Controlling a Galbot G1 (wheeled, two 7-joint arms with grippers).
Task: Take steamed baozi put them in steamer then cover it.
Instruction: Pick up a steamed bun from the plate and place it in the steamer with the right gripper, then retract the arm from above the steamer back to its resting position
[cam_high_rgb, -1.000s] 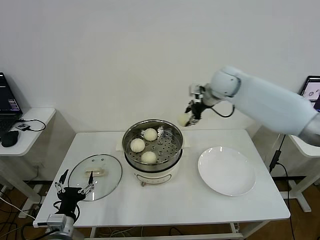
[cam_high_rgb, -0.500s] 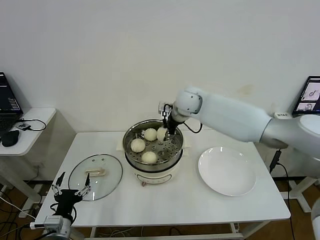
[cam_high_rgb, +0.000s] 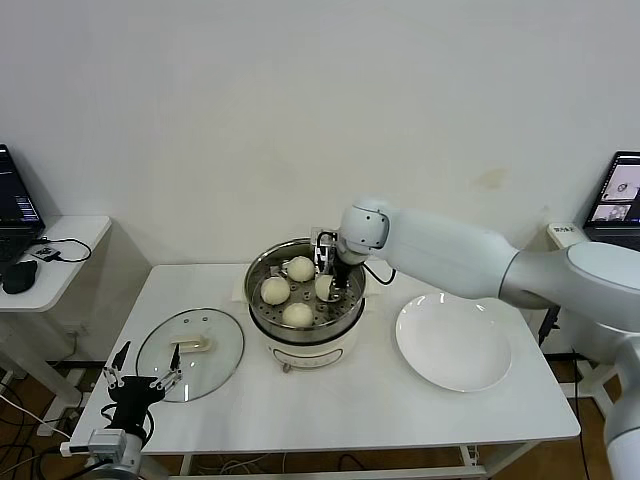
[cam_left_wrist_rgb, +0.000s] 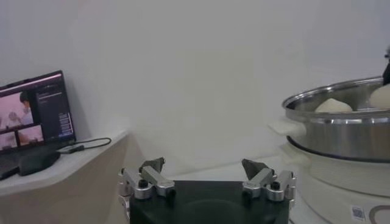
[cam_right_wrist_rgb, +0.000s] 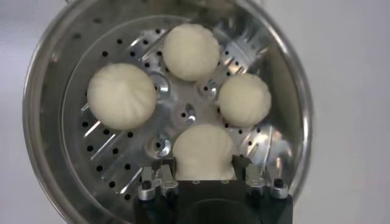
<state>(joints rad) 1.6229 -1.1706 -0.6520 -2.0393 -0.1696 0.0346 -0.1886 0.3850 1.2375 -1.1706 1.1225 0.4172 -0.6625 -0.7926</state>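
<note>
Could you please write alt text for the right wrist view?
The right pincer holds a steamed baozi low inside the steamer, above its perforated floor. Three more baozi already sit around it.

The held bun (cam_right_wrist_rgb: 203, 152) is hidden at its near side by the right gripper (cam_right_wrist_rgb: 204, 176) (fingertips visible on either side of it). In the left wrist view, the steamer (cam_left_wrist_rgb: 341, 131) is cut off by the edge, showing only two bun tops.
</note>
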